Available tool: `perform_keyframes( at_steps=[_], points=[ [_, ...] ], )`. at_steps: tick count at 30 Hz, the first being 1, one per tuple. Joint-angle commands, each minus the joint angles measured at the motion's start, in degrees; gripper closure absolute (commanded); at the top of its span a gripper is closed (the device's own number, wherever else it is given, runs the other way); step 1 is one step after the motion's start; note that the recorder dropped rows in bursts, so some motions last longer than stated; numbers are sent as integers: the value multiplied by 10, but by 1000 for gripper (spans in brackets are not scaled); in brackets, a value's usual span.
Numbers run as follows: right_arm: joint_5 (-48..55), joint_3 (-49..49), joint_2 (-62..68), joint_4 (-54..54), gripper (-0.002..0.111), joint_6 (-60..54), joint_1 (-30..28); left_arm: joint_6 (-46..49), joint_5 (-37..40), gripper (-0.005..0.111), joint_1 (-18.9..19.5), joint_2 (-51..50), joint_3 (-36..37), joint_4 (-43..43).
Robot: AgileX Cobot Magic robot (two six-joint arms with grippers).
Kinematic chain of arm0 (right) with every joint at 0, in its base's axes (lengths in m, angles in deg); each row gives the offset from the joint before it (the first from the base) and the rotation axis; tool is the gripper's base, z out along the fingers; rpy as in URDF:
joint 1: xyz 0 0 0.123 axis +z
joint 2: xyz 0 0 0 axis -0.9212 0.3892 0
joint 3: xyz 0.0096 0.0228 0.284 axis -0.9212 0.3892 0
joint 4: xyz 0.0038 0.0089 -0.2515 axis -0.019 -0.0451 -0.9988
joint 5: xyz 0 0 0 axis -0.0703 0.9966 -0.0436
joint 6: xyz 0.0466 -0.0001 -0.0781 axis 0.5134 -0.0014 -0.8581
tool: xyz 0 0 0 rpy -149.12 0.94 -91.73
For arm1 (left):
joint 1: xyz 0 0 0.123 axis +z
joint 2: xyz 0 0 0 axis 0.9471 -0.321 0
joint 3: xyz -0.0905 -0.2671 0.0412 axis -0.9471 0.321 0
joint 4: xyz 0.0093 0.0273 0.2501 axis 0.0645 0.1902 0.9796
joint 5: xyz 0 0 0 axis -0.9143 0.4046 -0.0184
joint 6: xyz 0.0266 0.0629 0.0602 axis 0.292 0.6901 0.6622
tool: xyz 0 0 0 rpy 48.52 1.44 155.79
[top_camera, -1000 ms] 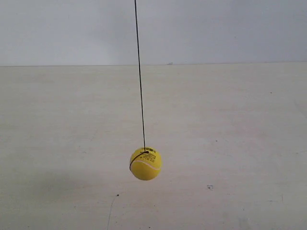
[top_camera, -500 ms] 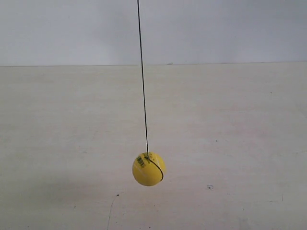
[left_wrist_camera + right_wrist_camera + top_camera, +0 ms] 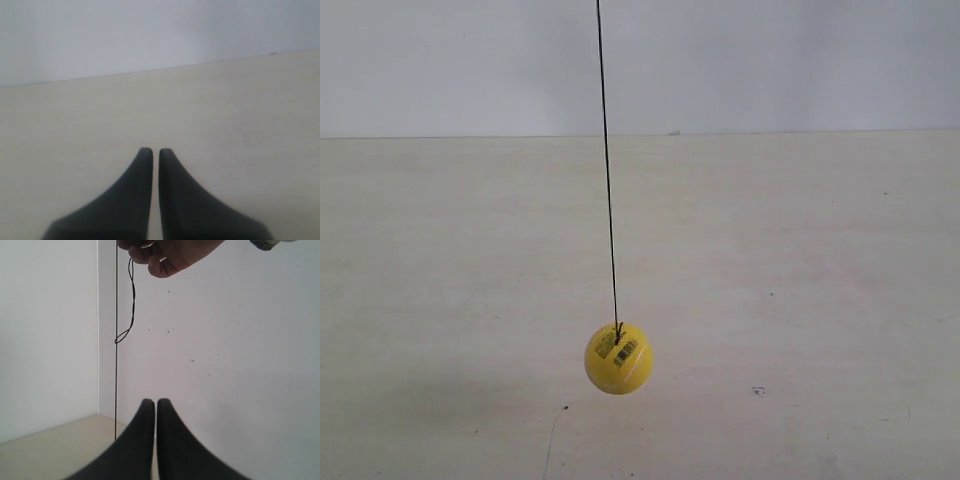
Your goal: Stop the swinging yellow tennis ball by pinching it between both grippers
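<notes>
The yellow tennis ball [image 3: 618, 358] hangs on a thin dark string [image 3: 607, 180] above the pale table, its barcode sticker facing the exterior camera. Neither arm shows in the exterior view. My left gripper [image 3: 155, 151] is shut, its black jaws nearly touching with nothing between them, pointing across the bare table; the ball is not in its view. My right gripper [image 3: 155, 402] is shut too, aimed at a white wall. Beside it runs the string [image 3: 116, 340]; the ball itself is hidden there.
A person's hand [image 3: 167, 255] holds the string's upper end, with a loose loop [image 3: 127, 305] dangling below it. A pale wooden table [image 3: 800, 300] spreads under the ball and meets a white wall [image 3: 770, 60] behind.
The ball has swung slightly toward the exterior view's left and sits a little lower in frame; it has also spun, bringing the sticker to the front.
</notes>
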Motion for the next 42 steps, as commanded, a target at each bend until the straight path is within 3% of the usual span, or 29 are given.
perform_keyframes(
  at_steps=[1, 17, 24, 28, 32, 35, 38, 42],
  points=[
    [7, 2, -1, 23, 108, -1, 0, -5, 1, 102, 2, 1, 2, 0],
    [32, 2, -137, 172, 108, -260, -13, -5, 1, 102, 2, 1, 2, 0],
    [32, 2, -180, 240, 108, -301, -102, -5, 1, 102, 2, 1, 2, 0],
    [39, 2, -180, 326, 108, -326, -193, -5, 1, 102, 2, 1, 2, 0],
    [72, 4, -180, 362, 108, -330, -235, -5, 1, 102, 2, 1, 2, 0],
    [71, 44, -180, 377, 108, -371, -235, -5, 1, 102, 2, 1, 2, 0],
    [70, 118, -180, 462, 108, -451, -235, -5, 1, 102, 2, 1, 2, 0],
    [50, 197, -180, 473, 108, -492, -235, -5, 1, 102, 2, 1, 2, 0]
  ],
)
